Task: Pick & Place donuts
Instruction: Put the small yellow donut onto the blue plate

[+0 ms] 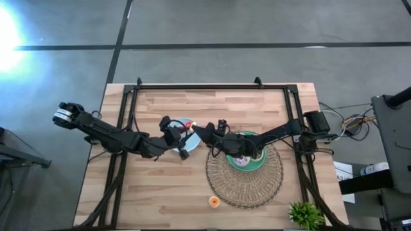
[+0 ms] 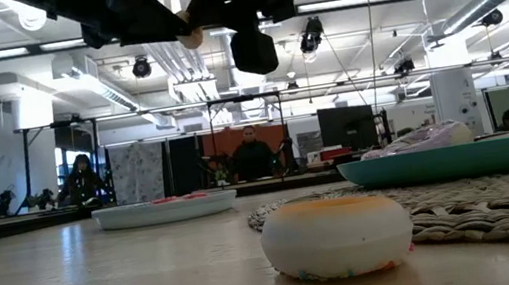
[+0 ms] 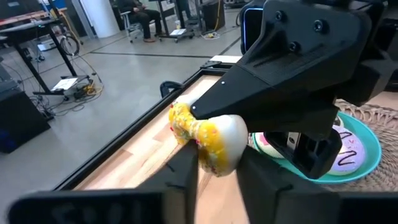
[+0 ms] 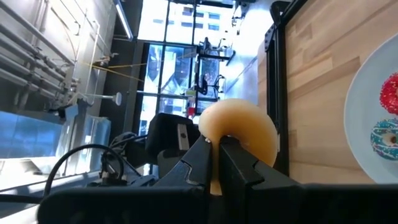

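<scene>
A mini donut with yellow icing (image 3: 211, 140) is held in the air between both grippers, above the light-blue plate (image 1: 178, 145). My left gripper (image 3: 217, 165) comes from the table's left and my right gripper (image 4: 221, 155) from the right; they meet tip to tip (image 1: 192, 129). A red donut (image 4: 390, 93) and a teal donut (image 4: 385, 140) lie on the light-blue plate. The green plate (image 1: 257, 160) rests on the wicker mat (image 1: 244, 183) and holds a lilac donut (image 3: 345, 152). An orange mini donut (image 1: 214, 201) lies at the mat's near edge. My left gripper pinches the mini donut's lower part (image 3: 214, 163) between its two fingers, one on the iced face and one on the pale underside. It comes level from the table's left. The donut stands on edge, lifted clear. My right gripper has its fingers almost closed on the donut's near edge (image 4: 231, 142), coming level from the table's right. The fingers hide the exact place of contact. In the left wrist view one fingertip (image 3: 196, 112) meets the donut's top.
A black frame (image 1: 192, 85) runs along the table's far edge and down both sides. A small plant (image 1: 305, 215) stands at the near right corner. Bare wood lies near the left and near edges. People sit in the room beyond the table.
</scene>
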Robot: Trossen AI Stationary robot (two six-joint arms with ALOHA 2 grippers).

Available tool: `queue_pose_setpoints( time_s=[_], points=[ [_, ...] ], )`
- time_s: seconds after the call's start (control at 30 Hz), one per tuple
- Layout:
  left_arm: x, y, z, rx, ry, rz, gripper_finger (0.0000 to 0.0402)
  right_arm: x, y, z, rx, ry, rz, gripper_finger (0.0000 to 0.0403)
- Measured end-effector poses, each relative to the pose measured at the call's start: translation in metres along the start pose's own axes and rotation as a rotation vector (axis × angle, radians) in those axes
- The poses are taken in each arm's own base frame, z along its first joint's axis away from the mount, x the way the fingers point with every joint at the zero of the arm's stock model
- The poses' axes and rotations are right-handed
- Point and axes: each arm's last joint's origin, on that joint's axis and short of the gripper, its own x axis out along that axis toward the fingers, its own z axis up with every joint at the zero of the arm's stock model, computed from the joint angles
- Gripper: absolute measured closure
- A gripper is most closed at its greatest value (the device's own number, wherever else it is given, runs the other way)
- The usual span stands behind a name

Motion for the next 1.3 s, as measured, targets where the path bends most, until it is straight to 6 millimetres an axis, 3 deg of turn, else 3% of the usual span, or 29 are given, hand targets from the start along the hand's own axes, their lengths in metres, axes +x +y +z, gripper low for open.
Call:
queue_pose_setpoints(
  time_s=[0.17,0.37,0.53,0.63,0.8,0.97,1.13,1.3],
  points=[
    [0.0,0.0,-0.001,0.033,0.008,0.001,0.0393,0.0,-0.003,-0.001,-0.019,0.021,-0.021,0.036],
    [0.0,0.001,-0.005,0.103,0.035,0.006,0.04,-0.001,-0.008,0.001,-0.045,0.061,-0.044,0.0275],
    [-0.001,0.007,-0.015,0.204,0.107,0.1,0.04,-0.01,-0.012,0.003,-0.184,0.161,-0.09,0.0214],
    [-0.001,0.012,-0.026,0.303,0.193,0.117,0.0401,-0.02,0.0,0.009,-0.243,0.252,-0.141,0.0195],
    [0.001,0.013,-0.049,0.418,0.326,-0.023,0.0401,-0.047,0.032,0.022,-0.382,0.271,-0.188,0.0184],
    [0.005,0.012,-0.08,0.586,0.442,-0.117,0.0401,-0.072,0.071,0.05,-0.463,0.221,-0.176,0.0184],
    [0.017,0.005,-0.094,0.673,0.519,-0.235,0.0401,-0.089,0.083,0.068,-0.512,0.169,-0.218,0.0184],
    [0.04,0.001,-0.102,0.707,0.596,-0.258,0.0401,-0.09,0.082,0.069,-0.532,0.168,-0.233,0.0184]
  ],
)
